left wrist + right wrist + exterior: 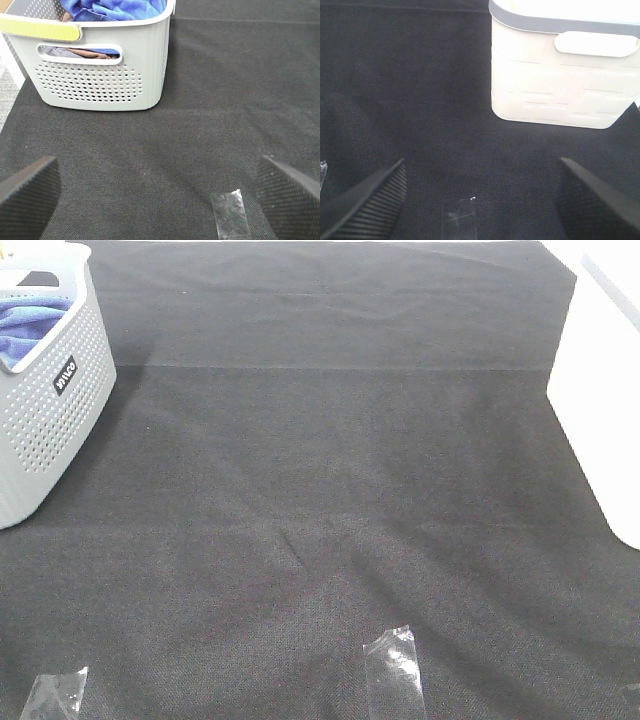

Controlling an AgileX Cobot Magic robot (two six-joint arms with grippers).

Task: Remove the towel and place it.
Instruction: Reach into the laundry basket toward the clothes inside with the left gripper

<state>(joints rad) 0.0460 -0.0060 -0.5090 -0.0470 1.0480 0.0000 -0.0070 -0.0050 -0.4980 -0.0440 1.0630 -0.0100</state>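
Left gripper, released and empty, is nearer the towel in the upper-left basket; right gripper released too.

The towel lies in the basket at left; the bin stands well apart at right.

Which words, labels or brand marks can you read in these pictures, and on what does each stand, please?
Black label with white letters, on the grey basket: a short brand word, too blurred to read.
White bin: no text, only a raised pattern.
No other writing shows.
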